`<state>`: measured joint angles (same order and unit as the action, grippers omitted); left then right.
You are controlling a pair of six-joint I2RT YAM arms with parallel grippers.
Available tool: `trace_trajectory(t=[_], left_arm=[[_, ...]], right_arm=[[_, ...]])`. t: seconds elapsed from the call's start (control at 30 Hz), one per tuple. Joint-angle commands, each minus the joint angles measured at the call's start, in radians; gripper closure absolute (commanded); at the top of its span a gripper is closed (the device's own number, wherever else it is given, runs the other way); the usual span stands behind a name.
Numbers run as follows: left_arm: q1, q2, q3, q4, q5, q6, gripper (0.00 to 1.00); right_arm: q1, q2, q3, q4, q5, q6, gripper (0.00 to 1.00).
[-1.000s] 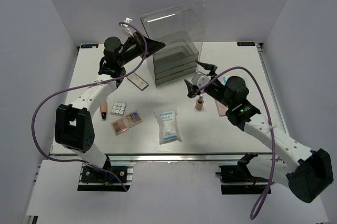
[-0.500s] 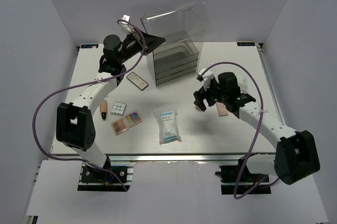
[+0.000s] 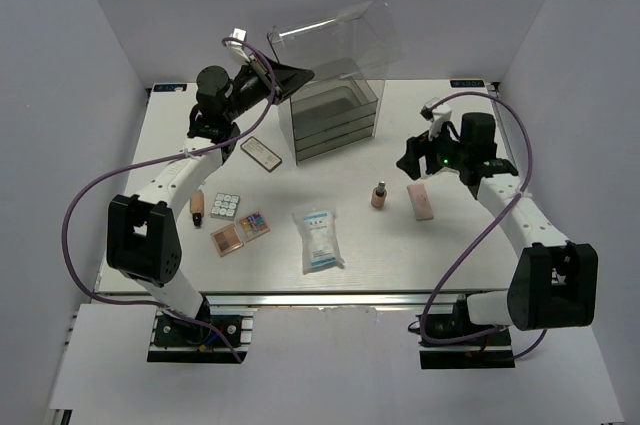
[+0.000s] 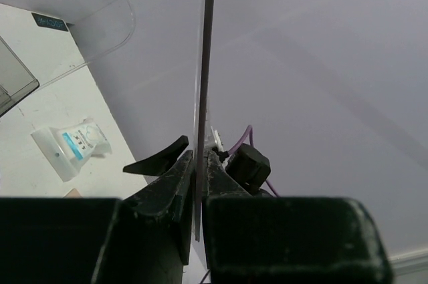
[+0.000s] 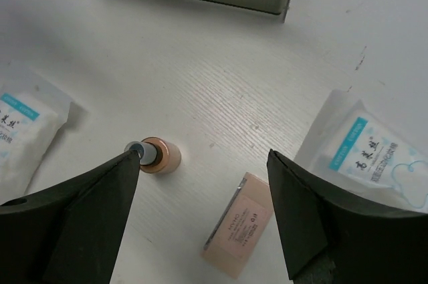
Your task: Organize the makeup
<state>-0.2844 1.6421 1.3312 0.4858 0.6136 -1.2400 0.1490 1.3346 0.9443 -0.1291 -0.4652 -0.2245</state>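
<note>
White second packet (image 5: 372, 157), both wrist views

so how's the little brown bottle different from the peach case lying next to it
The bottle stands upright; the peach case lies flat. The bottle is round with a silvery top; the case is a rectangular slab with printed lettering. Both are peach-toned and rest apart on the table.

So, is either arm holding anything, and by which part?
The left fingers pinch the clear lid of the drawer box by its edge. The right fingers are open, holding nothing.
</note>
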Motion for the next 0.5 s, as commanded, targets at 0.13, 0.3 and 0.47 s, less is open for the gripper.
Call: trace_trajectory(t=[0.13, 0.3, 0.47], left_arm=[[0.007, -0.024, 0.029, 0.040, -0.028, -0.035, 0.94], [0.005, -0.022, 0.029, 0.048, -0.025, -0.042, 0.94], [0.007, -0.022, 0.025, 0.046, -0.023, -0.042, 0.94]], right_arm=[[-0.080, 0.138, 0.163, -0.232, -0.020, -0.476, 0.20], [-0.085, 0.296, 0.325, -0.348, 0.178, -0.757, 0.21], [-0.083, 0.399, 0.436, -0.435, 0.304, -0.860, 0.22]])
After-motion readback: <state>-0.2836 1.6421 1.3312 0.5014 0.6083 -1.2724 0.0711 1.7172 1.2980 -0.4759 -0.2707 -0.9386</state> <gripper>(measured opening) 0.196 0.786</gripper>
